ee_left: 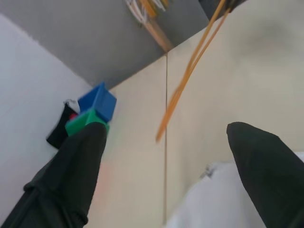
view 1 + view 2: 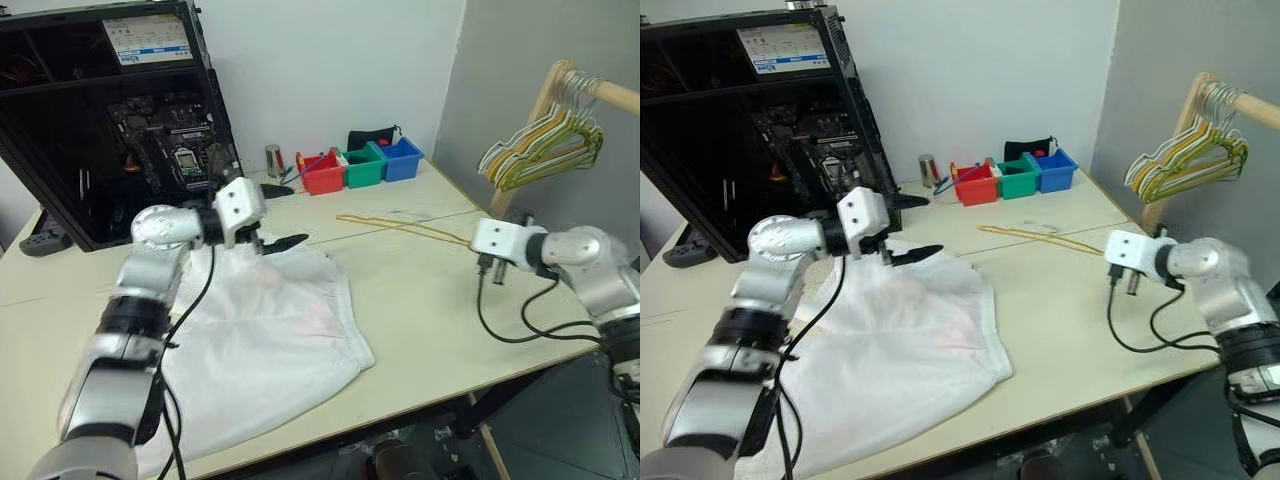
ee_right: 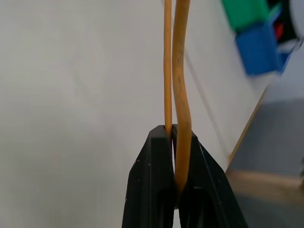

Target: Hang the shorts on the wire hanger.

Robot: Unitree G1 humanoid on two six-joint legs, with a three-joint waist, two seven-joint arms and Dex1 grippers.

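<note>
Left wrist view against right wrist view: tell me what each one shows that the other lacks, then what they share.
The left wrist view alone has the left gripper with fingers spread wide and an edge of the white shorts between them. The right wrist view alone has the right gripper shut on the wire hanger. Both take in that hanger, the pale table and the blue bin and green bin.

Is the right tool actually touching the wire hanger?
Touching. The right wrist view shows the right tool shut on the wire hanger, both orange wires pinched between its black fingers with no gap.
</note>
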